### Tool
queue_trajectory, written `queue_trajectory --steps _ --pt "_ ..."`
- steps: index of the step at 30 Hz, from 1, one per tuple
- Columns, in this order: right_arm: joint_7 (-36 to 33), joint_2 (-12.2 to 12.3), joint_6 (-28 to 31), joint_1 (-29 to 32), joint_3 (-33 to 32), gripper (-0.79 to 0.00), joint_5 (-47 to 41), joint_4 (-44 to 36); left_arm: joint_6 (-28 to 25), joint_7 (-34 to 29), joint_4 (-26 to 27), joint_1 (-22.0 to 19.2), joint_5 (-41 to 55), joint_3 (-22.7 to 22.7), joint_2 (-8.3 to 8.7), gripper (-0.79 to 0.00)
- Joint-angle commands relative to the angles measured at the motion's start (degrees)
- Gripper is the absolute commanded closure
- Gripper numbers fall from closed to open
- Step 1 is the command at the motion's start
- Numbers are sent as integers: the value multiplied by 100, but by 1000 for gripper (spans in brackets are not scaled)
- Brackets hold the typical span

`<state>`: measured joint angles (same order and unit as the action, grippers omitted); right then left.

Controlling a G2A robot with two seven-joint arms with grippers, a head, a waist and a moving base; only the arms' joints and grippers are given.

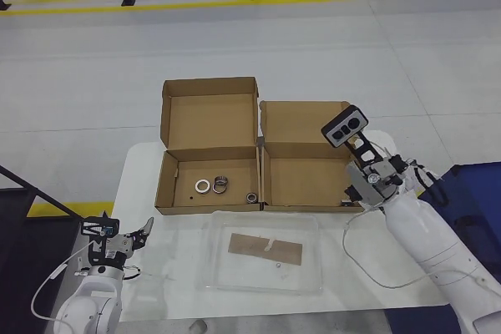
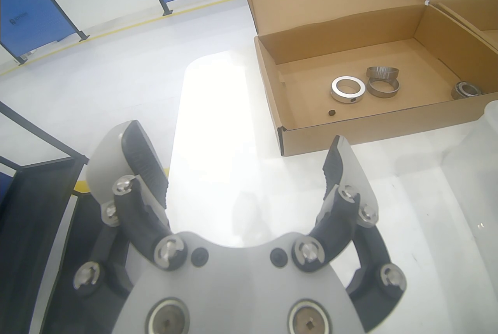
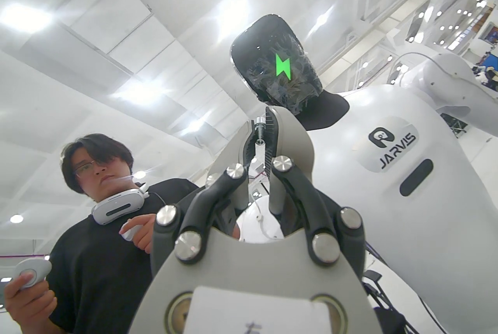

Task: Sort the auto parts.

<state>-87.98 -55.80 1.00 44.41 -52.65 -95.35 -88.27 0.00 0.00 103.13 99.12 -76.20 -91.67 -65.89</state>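
In the left cardboard box [image 1: 169,179] lie a silver ring [image 1: 203,185], a dark bearing ring [image 1: 221,183] and a small bearing [image 1: 252,197]. The left wrist view shows the silver ring [image 2: 348,89], two dark rings [image 2: 383,80], the bearing [image 2: 466,89] and a tiny black part [image 2: 332,113]. My left gripper [image 2: 241,152] hangs open and holds nothing over the table's near left corner [image 1: 142,230]. My right gripper [image 3: 260,125] points upward, shut on a small threaded screw [image 3: 259,131], above the right box's near right corner [image 1: 372,177].
The right cardboard box [image 1: 305,179] stands beside the left one, both with lids up. In front of them is a clear plastic tray [image 1: 213,275] holding a flat cardboard piece [image 1: 265,248] and a tiny part [image 1: 280,266]. Black barriers border the table's left side.
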Motion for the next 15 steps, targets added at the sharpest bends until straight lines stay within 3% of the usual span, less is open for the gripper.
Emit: queue_trajectory --steps 1,15 --pt "34 -45 25 -50 24 0 179 31 0 0 0 0 0 0 0 -785" --pt "831 -372 556 -418 391 0 1565 -311 0 0 0 0 0 0 0 -785"
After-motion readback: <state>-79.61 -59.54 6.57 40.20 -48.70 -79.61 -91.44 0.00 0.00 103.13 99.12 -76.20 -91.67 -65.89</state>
